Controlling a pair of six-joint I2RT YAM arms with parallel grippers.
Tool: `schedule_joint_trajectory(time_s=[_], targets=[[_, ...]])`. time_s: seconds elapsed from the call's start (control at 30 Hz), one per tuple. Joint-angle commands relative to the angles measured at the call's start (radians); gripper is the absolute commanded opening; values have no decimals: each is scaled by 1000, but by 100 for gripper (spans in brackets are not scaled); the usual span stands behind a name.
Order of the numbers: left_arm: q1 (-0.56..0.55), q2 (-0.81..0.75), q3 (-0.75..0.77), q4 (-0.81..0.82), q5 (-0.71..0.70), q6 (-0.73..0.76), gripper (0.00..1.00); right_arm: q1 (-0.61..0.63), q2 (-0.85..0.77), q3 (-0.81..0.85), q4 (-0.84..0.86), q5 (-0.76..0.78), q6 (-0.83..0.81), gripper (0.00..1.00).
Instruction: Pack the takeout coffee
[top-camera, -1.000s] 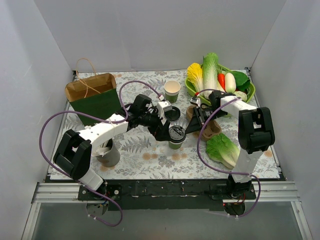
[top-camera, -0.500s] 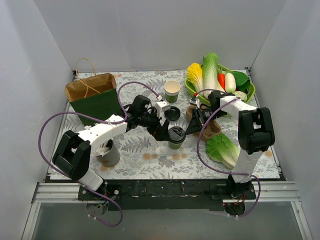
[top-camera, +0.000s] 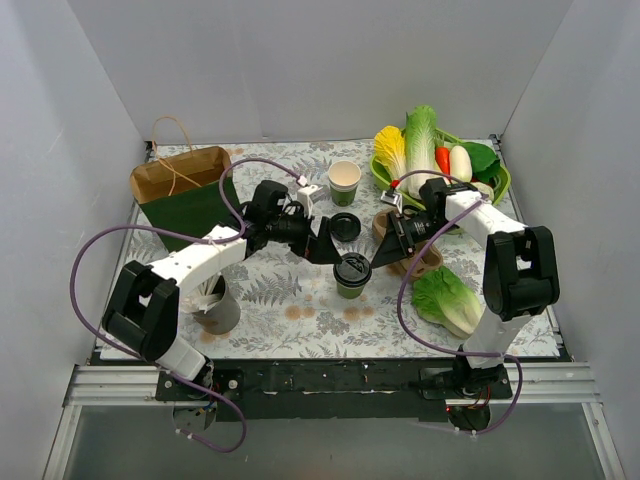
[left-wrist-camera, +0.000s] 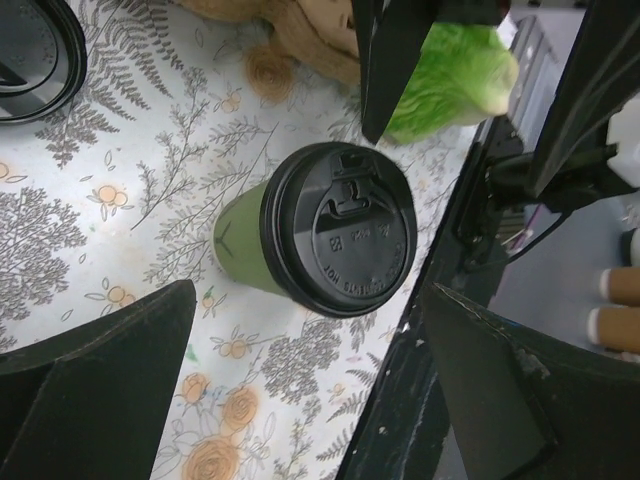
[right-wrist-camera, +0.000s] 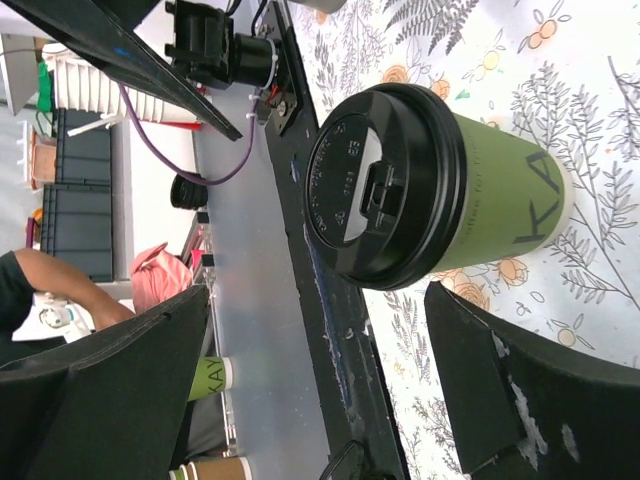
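The takeout coffee (top-camera: 352, 273) stands upright mid-table, a green paper cup closed by a black lid (left-wrist-camera: 340, 230). My left gripper (top-camera: 325, 247) hangs open just to its left; in the left wrist view the cup (left-wrist-camera: 240, 240) sits beyond the spread fingers (left-wrist-camera: 100, 390), untouched. My right gripper (top-camera: 393, 248) is open on the cup's right. Its wrist view shows the cup (right-wrist-camera: 500, 200) ahead of the fingertips (right-wrist-camera: 540, 390), free of them. A second, open cup (top-camera: 344, 180) with a cream top stands farther back, and a loose black lid (top-camera: 345, 227) lies in front of it.
A green-and-brown paper bag (top-camera: 185, 190) stands open at the back left. A grey cup of white sticks (top-camera: 215, 305) is by the left arm. The brown pulp tray (top-camera: 410, 250) lies under the right gripper, cabbage (top-camera: 445, 297) near it, and a vegetable basket (top-camera: 440, 160) at back right.
My right gripper's jaws have opened wide and stand off the lidded cup. My left gripper has shifted only slightly, still beside the cup. The cup has stayed put.
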Motion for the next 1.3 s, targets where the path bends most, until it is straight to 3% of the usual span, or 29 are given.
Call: schedule_joint_trajectory(time_s=[0.0,0.33,0.63,1.27], targets=[[8,21,0,125,84,-157,98,18,-6,-17,7,0,13,97],[10,53,-72,239,114,-288,98,63,-2,-57,69,17,44,98],[30,68,-135,337,149,-360,98,79,-80,-184,374,74,322,98],[51,128,-194,479,163,-470,98,110,-55,-219,434,103,399,98]])
